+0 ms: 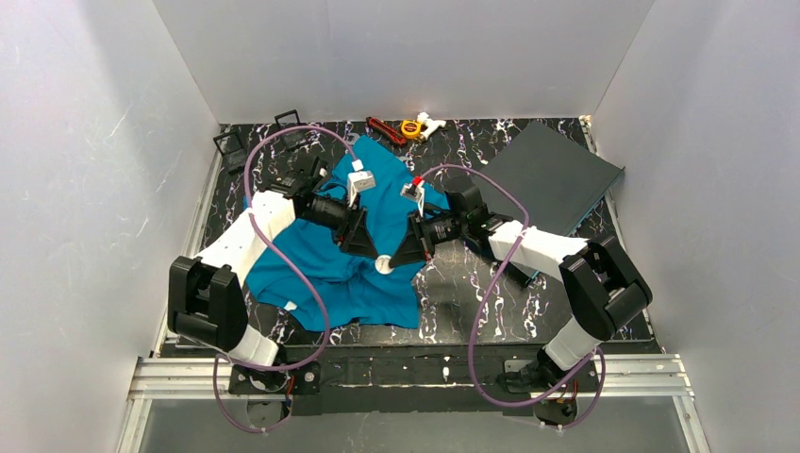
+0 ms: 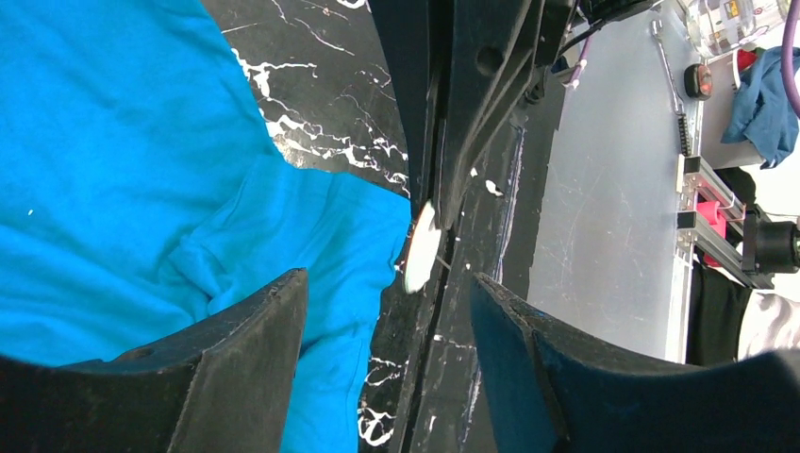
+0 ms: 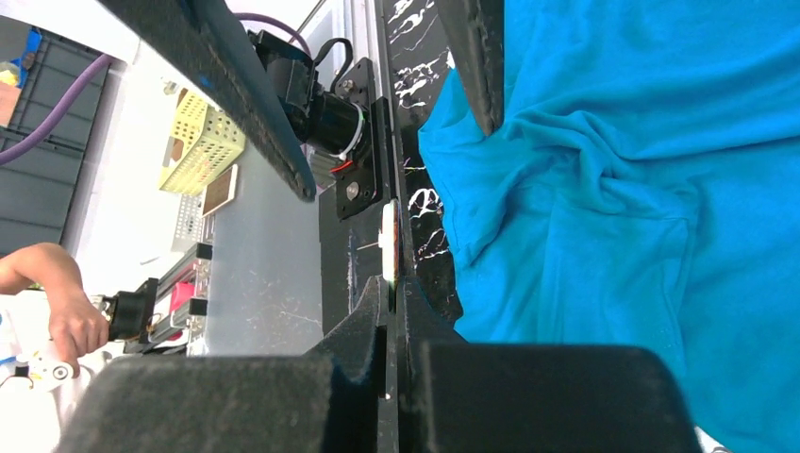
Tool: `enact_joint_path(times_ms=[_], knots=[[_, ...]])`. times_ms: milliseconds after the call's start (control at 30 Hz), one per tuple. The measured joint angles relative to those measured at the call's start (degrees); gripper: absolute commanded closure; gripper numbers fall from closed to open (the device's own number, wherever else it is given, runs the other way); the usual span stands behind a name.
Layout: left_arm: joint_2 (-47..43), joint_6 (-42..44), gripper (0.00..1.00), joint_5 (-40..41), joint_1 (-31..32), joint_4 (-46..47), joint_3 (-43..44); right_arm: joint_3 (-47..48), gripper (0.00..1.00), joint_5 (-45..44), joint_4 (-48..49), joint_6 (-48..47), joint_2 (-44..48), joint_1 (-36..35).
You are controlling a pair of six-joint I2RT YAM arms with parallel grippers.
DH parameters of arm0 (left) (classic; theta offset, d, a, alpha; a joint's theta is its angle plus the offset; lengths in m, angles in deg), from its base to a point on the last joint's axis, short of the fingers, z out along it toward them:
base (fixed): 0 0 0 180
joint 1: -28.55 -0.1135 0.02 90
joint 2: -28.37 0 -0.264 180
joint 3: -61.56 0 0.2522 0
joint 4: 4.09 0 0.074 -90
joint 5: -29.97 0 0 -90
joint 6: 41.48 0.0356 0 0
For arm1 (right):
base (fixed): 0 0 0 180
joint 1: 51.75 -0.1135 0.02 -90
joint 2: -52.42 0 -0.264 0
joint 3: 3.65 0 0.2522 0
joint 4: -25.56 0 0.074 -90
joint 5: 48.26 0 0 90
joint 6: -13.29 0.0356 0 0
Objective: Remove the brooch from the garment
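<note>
The garment, a teal-blue T-shirt (image 1: 325, 255), lies crumpled on the black marbled table (image 1: 472, 283). It also shows in the left wrist view (image 2: 141, 189) and the right wrist view (image 3: 641, 208). The brooch, a small white disc (image 1: 385, 265), is held up in the air above the shirt. My right gripper (image 1: 406, 255) is shut on the brooch (image 3: 388, 243), which is seen edge-on at its tips (image 3: 393, 283). In the left wrist view the brooch (image 2: 422, 247) shows beside the shirt's edge; it does not touch the cloth. My left gripper (image 1: 368, 247) is open (image 2: 387, 278), its jaws on either side of the brooch.
A flat dark grey board (image 1: 552, 175) lies at the back right. A yellow tape measure (image 1: 411, 127), a red tool (image 1: 382, 129) and a white object (image 1: 431, 123) lie at the back wall. Black frames (image 1: 231, 146) stand at the back left. White walls enclose the table.
</note>
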Motion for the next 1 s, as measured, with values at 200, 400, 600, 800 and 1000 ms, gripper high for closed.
enact_joint_path(times_ms=[200, 400, 600, 800, 1000], knots=[[0.1, -4.2, 0.44, 1.9, 2.4, 3.5, 0.0, -0.5, 0.99, 1.3, 2.4, 2.3, 0.0, 0.0], [0.9, -4.6, 0.5, 1.7, 3.1, 3.8, -0.3, -1.0, 0.99, 1.9, 5.2, 4.2, 0.0, 0.0], [1.7, -3.3, 0.58, 0.2, 3.6, 3.0, -0.4, -2.0, 0.99, 2.5, 7.3, 6.3, 0.0, 0.0], [1.9, -1.8, 0.5, -0.7, 3.6, 1.6, -0.4, -2.3, 0.99, 2.8, 8.9, 7.5, 0.0, 0.0], [1.9, -0.6, 0.5, -1.9, 3.6, 0.3, -0.4, -2.3, 0.99, 2.9, 9.5, 8.1, 0.0, 0.0]])
